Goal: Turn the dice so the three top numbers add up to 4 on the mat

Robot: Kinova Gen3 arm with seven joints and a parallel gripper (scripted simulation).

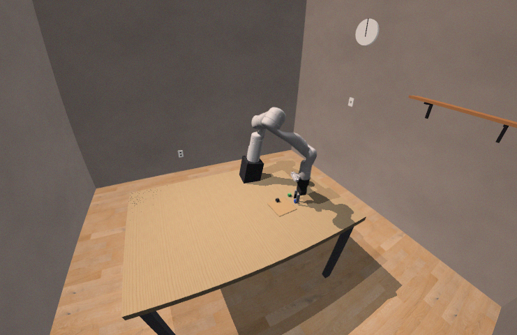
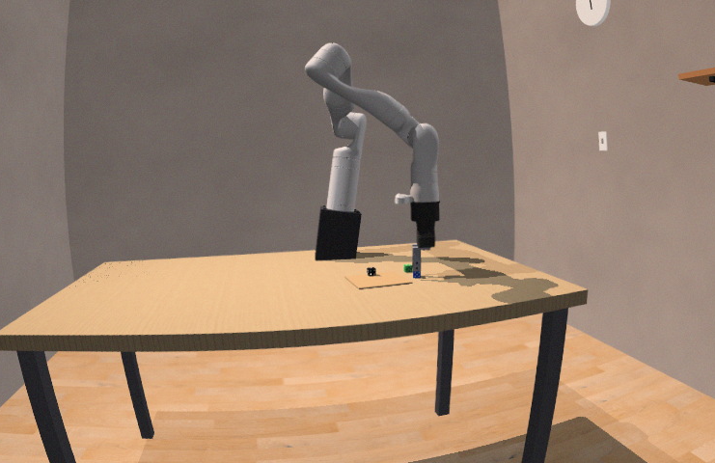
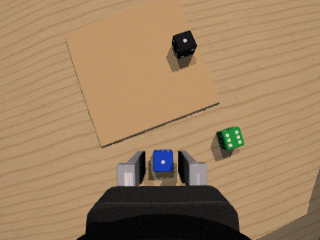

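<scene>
A tan square mat (image 3: 143,70) lies flat on the table. A black die (image 3: 184,42) sits on it near the middle of one edge, one pip up. A green die (image 3: 231,138) lies on the bare table just off the mat, several pips up. A blue die (image 3: 163,160), one pip up, lies on the table just outside the mat's edge. My gripper (image 3: 161,161) points straight down with a finger on each side of the blue die. It is open, with a gap showing on both sides. In the exterior view the fingertips (image 2: 416,267) reach down to the blue die (image 2: 417,274) at table level.
The arm's black base (image 2: 338,232) stands behind the mat. The table's right edge (image 2: 565,291) is some way beyond the dice. A dark speckled patch (image 1: 142,195) marks the far left corner of the table.
</scene>
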